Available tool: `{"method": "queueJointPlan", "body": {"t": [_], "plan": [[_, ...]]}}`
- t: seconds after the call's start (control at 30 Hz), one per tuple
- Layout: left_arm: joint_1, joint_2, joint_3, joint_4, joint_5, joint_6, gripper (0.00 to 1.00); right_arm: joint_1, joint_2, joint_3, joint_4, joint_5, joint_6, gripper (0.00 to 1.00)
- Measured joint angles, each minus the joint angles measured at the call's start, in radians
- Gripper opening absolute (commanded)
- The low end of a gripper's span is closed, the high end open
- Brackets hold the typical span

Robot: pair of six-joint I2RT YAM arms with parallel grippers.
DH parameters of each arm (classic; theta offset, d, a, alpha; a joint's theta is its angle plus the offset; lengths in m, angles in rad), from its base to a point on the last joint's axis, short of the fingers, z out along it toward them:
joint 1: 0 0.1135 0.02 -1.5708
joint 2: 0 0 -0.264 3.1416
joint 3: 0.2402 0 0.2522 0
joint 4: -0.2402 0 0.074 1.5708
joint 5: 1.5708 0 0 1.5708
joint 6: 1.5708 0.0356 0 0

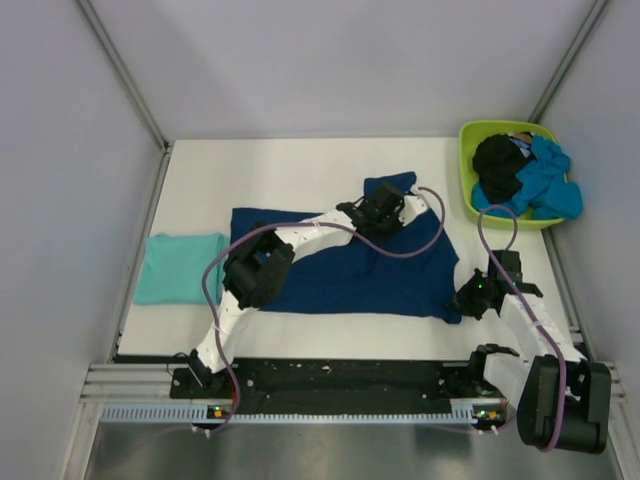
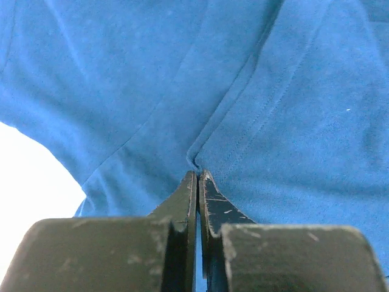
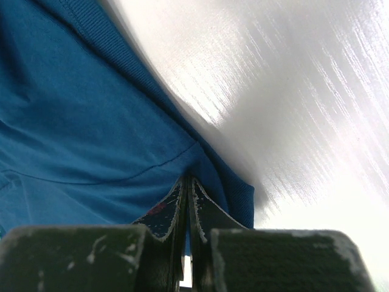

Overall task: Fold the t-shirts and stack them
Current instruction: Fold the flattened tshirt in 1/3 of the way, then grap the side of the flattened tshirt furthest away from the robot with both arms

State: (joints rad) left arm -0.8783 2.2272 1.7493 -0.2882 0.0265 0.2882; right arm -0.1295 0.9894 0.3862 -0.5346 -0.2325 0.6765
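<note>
Navy t-shirt (image 1: 340,282) lies spread flat; left gripper (image 1: 388,212) is clamped on its 1 o'clock edge, right gripper (image 1: 466,298) on its 4 o'clock corner.

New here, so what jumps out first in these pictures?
A dark blue t-shirt lies spread in the middle, the left gripper pinching its far side, the right gripper its near right corner. A folded teal t-shirt sits at left; a lime-green tub of more clothes stands far right.
</note>
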Motion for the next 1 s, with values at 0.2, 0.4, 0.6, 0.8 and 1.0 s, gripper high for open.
{"method": "queueJointPlan", "body": {"t": [0.2, 0.4, 0.6, 0.8, 1.0], "plan": [[0.026, 0.0, -0.02, 0.008, -0.021, -0.027, 0.14, 0.0, 0.005, 0.0, 0.008, -0.005, 0.0, 0.0], [0.019, -0.007, -0.052, 0.0, -0.026, -0.002, 0.36, 0.0, 0.003, 0.001, 0.006, -0.005, -0.001, 0.05], [0.034, -0.107, -0.082, -0.056, -0.051, 0.034, 0.51, 0.011, -0.061, 0.09, -0.084, 0.027, -0.041, 0.33], [0.101, -0.346, -0.164, -0.12, -0.05, 0.101, 0.66, 0.038, 0.041, 0.489, -0.12, 0.05, -0.174, 0.52], [0.305, -0.522, -0.233, -0.186, -0.059, 0.136, 0.68, 0.132, 0.438, 0.941, -0.081, 0.025, -0.346, 0.55]]}}
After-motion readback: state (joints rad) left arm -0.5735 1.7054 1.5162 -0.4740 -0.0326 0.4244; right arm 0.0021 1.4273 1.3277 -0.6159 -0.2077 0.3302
